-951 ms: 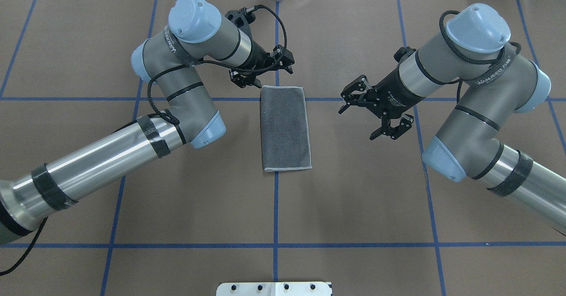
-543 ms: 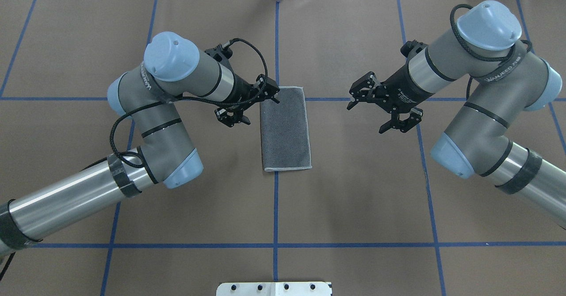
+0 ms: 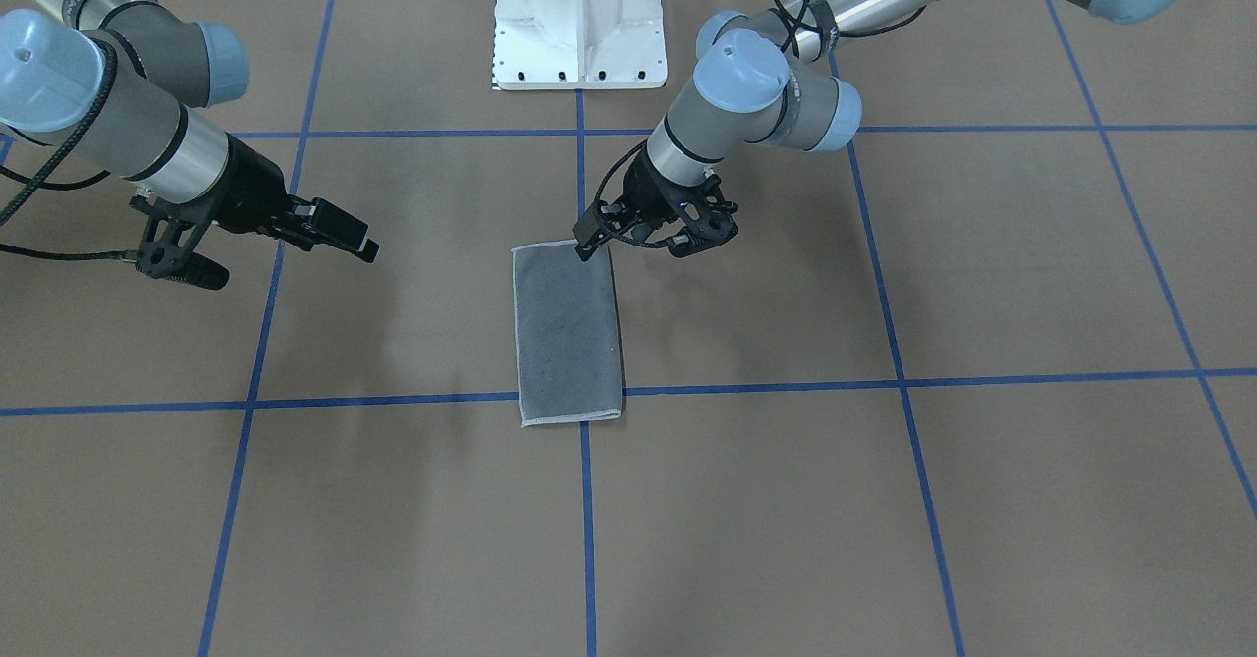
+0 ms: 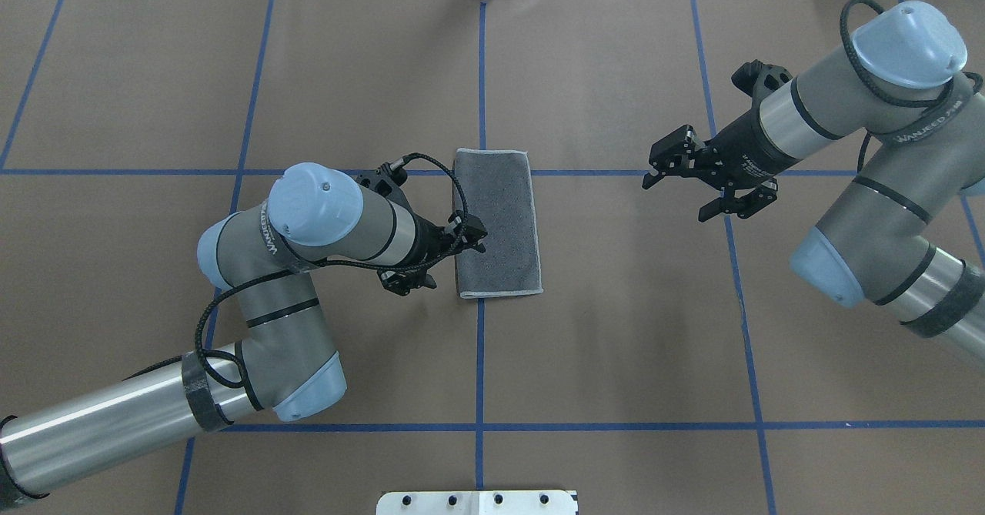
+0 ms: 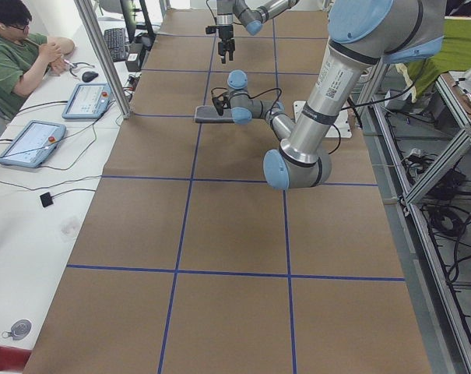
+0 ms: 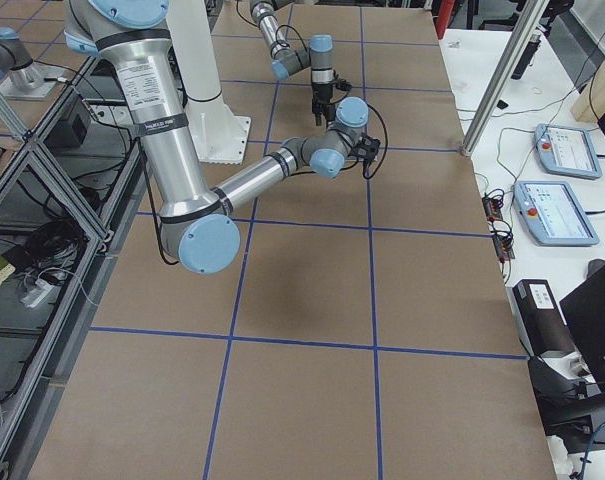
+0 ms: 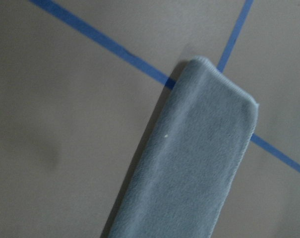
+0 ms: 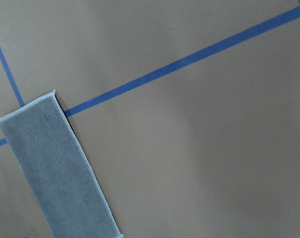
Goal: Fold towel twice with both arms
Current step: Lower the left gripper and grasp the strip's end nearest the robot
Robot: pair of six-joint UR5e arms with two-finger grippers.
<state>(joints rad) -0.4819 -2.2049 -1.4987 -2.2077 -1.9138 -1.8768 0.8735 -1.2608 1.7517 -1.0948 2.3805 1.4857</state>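
Note:
The towel (image 4: 499, 222) lies flat at the table's middle as a narrow rectangle, dark grey face up, with light grey edging. It also shows in the front view (image 3: 568, 338), the left wrist view (image 7: 189, 168) and the right wrist view (image 8: 55, 173). My left gripper (image 4: 439, 261) is open and empty, over the towel's left long edge toward its near end, with one finger (image 4: 471, 235) over the cloth. In the front view my left gripper (image 3: 638, 243) stands at the towel's robot-side end. My right gripper (image 4: 691, 185) is open and empty, well to the right of the towel, also seen in the front view (image 3: 270, 254).
Blue tape lines (image 4: 480, 361) grid the brown table. The white pedestal base (image 3: 579, 24) stands at the robot's side. An operator (image 5: 17, 54) sits at a side desk with tablets (image 5: 87, 100) beyond the far edge.
My left gripper has moved from the towel's far left corner toward me along its left edge. My right gripper has drawn away to the right. Both stay open; the towel has not moved.

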